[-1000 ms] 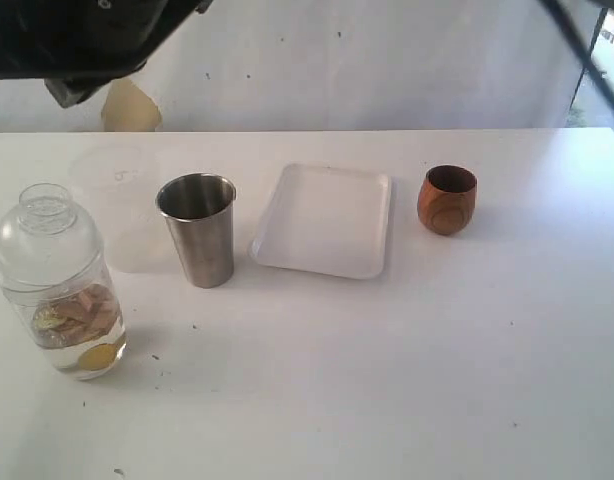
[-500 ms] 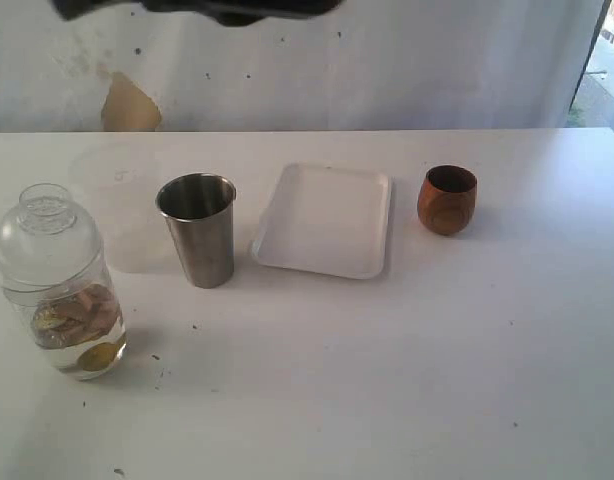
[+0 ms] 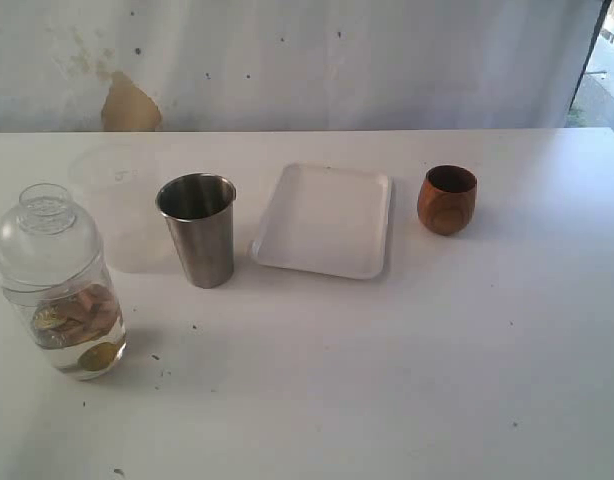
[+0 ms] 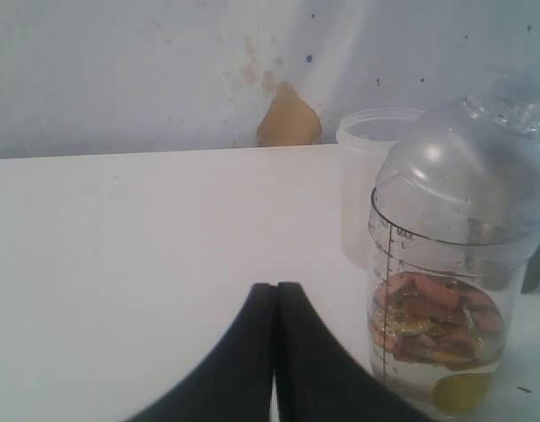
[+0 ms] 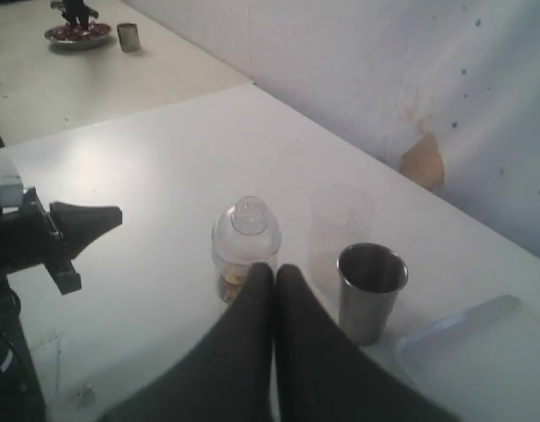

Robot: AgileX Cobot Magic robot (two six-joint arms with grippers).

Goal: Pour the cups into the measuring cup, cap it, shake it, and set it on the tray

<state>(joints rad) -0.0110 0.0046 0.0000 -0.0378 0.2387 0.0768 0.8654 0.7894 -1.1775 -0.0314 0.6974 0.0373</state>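
Observation:
The measuring cup (image 3: 57,280) stands at the table's left with a clear dome lid on it, holding brownish pieces and liquid. The steel tumbler (image 3: 199,230) is upright to its right, then the white tray (image 3: 325,220), bare, then the wooden cup (image 3: 447,200). Neither gripper shows in the exterior view. My left gripper (image 4: 275,288) is shut and empty, low over the table beside the measuring cup (image 4: 446,290). My right gripper (image 5: 274,268) is shut and empty, high above the table, with the measuring cup (image 5: 244,242), the tumbler (image 5: 368,290) and the tray (image 5: 481,360) beyond it.
A frosted translucent cup (image 3: 122,205) stands behind the measuring cup, near the wall. The left arm (image 5: 41,237) shows at the edge of the right wrist view. A second table with small items (image 5: 76,33) lies beyond.
The dark arm that crossed the top of the exterior view has moved out of that view. Nothing on the table has shifted.

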